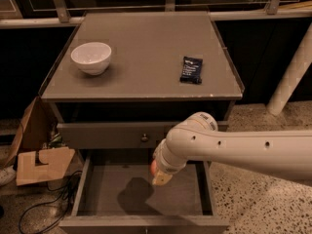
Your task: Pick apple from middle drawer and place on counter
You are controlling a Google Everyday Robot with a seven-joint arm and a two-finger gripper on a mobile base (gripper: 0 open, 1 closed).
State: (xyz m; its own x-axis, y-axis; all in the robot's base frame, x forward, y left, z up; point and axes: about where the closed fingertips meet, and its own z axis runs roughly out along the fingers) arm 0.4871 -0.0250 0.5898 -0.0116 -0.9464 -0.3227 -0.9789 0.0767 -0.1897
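Grey counter (146, 62) carries white bowl (91, 57) and dark snack packet (191, 69); over open middle drawer (109, 196), gripper (159, 174) pinches the apple (153, 167).

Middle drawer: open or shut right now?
Open. The middle drawer is pulled out, grey floor exposed, below the knobbed drawer front. The gripper is over it, apple at its tip.

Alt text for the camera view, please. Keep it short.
The white arm reaches from the picture's right into the open middle drawer, its gripper over the grey floor with the apple at its tip. On the counter above sit a white bowl at left and a dark packet at right.
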